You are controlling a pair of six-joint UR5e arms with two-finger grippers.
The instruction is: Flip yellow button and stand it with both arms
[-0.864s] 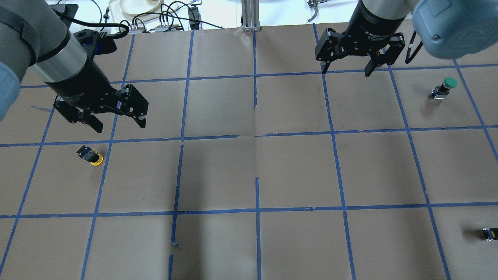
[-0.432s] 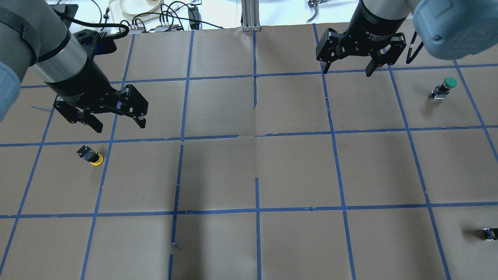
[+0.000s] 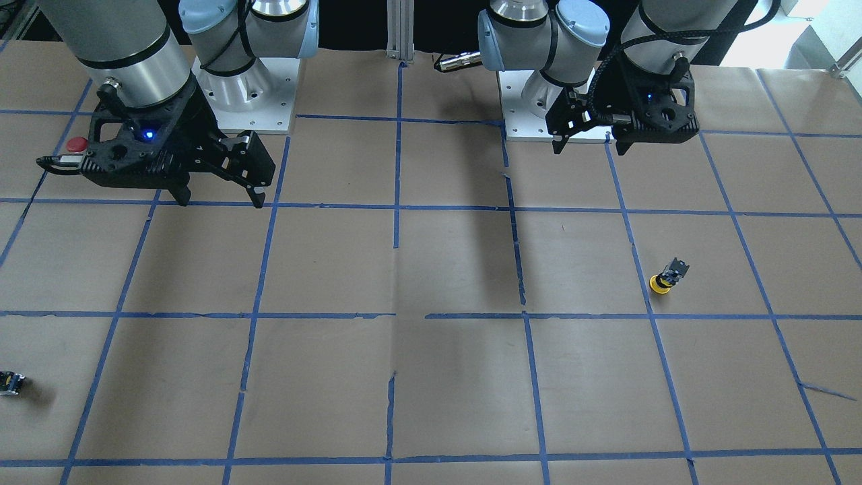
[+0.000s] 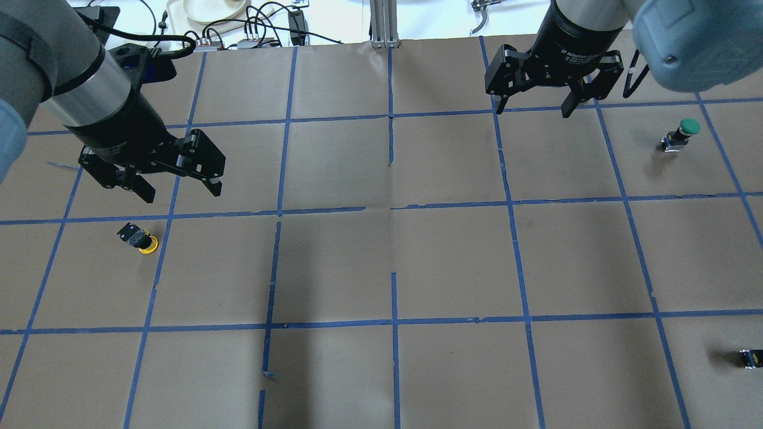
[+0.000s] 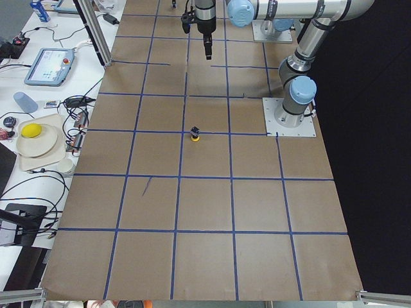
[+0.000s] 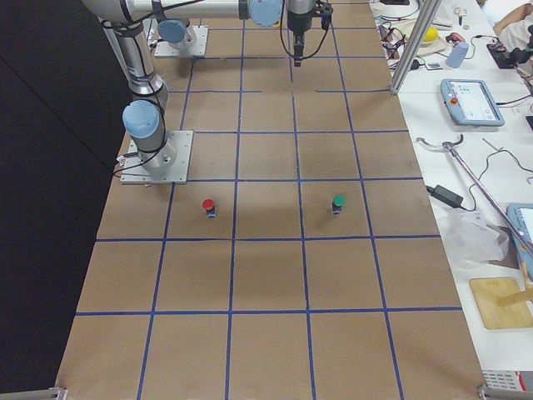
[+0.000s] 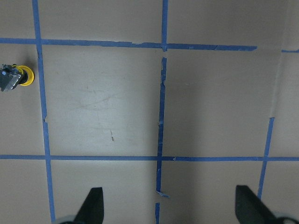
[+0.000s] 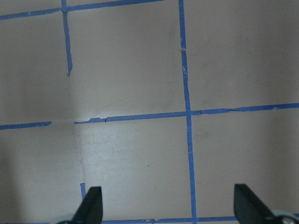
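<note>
The yellow button sits on the brown paper at the left, and seems to rest on its yellow cap with the black body pointing up. It also shows in the front view, the left side view and at the left edge of the left wrist view. My left gripper is open and empty, raised above the table, beyond and a little right of the button. My right gripper is open and empty, high over the far right of the table.
A green-capped button stands at the far right. A red-capped button sits near the right arm's base. It lies at the near right edge. Plates and cables lie beyond the far edge.
The left gripper has hardly moved. The right gripper has not moved. Both stay open. The yellow button has not moved.
</note>
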